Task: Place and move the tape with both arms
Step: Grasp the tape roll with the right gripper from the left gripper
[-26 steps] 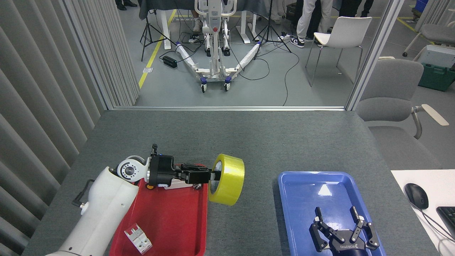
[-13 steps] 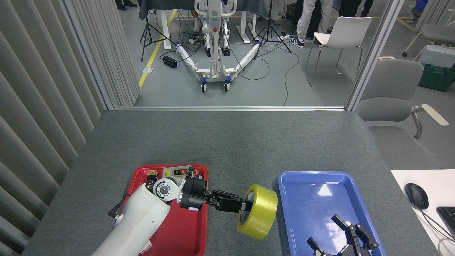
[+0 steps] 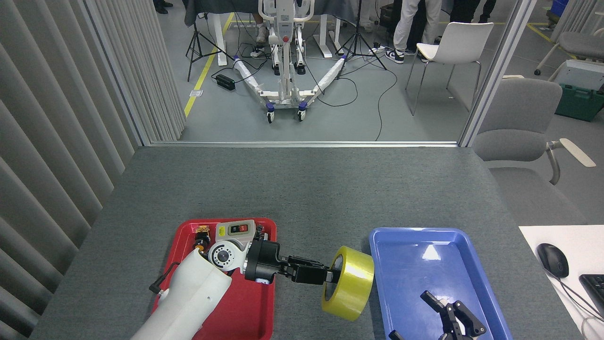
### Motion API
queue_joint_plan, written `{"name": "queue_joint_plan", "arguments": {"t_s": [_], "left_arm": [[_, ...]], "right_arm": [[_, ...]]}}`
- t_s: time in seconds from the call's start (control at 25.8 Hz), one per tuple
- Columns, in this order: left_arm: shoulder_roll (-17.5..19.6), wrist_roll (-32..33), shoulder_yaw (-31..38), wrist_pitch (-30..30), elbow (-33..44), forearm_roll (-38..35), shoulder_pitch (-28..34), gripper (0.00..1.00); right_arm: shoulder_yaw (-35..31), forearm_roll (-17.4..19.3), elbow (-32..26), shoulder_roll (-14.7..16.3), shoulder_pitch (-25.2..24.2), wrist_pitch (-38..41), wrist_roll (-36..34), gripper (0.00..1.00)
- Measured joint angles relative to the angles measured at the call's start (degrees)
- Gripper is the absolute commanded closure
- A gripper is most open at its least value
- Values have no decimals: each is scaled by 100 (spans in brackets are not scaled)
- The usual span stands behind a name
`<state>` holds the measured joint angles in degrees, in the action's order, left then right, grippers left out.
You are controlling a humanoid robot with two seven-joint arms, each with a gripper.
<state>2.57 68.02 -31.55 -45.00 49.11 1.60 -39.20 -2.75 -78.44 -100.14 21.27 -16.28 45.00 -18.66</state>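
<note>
The yellow tape roll [image 3: 351,283] is held on edge in the air between the red tray [image 3: 255,311] and the blue tray [image 3: 401,245], its white core facing left. My left gripper [image 3: 330,275] reaches in from the left across the red tray and is shut on the roll's rim, one finger inside the core. My right gripper [image 3: 436,316] rises from the bottom edge over the blue tray, fingers spread open and holding nothing, a short way right of the roll.
A grey switch box [image 3: 236,230] with a red button and small parts lie at the back of the red tray. A mouse [image 3: 553,259] and keyboard corner sit on a white surface at far right. A grey office chair [image 3: 519,127] stands beyond the table's right edge.
My left gripper has carried the tape rightward and toward me, from beside the red tray's back right corner to the blue tray's left rim. My right gripper has risen higher and turned.
</note>
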Motion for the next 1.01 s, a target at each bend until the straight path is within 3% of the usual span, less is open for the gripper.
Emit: {"name": "queue_joint_plan", "arguments": {"t_s": [0.46, 0.54, 0.66, 0.77, 0.89, 0.93, 1.01], "left_arm": [[-11, 19, 12, 0, -11, -1, 59, 100], [-9, 19, 10, 0, -9, -1, 71, 100], [-4, 19, 9, 0, 2, -1, 96, 100], [-1, 24, 9, 0, 30, -1, 136, 100], [3, 43, 8, -14, 48, 2, 158, 98], [5, 47, 9, -23, 50, 5, 159, 84], [6, 61, 12, -25, 44, 6, 166, 43]], "right_arm": [[1040, -258, -157, -421, 410, 0, 351, 1], [1176, -328, -154, -502, 486, 0, 357, 6], [1279, -420, -145, -568, 529, 0, 361, 33], [1306, -454, -140, -575, 524, 0, 363, 72], [1300, -466, -137, -574, 501, -1, 365, 94], [1290, -467, -137, -572, 496, -9, 368, 100], [1249, -470, -136, -562, 478, -14, 378, 100]]}}
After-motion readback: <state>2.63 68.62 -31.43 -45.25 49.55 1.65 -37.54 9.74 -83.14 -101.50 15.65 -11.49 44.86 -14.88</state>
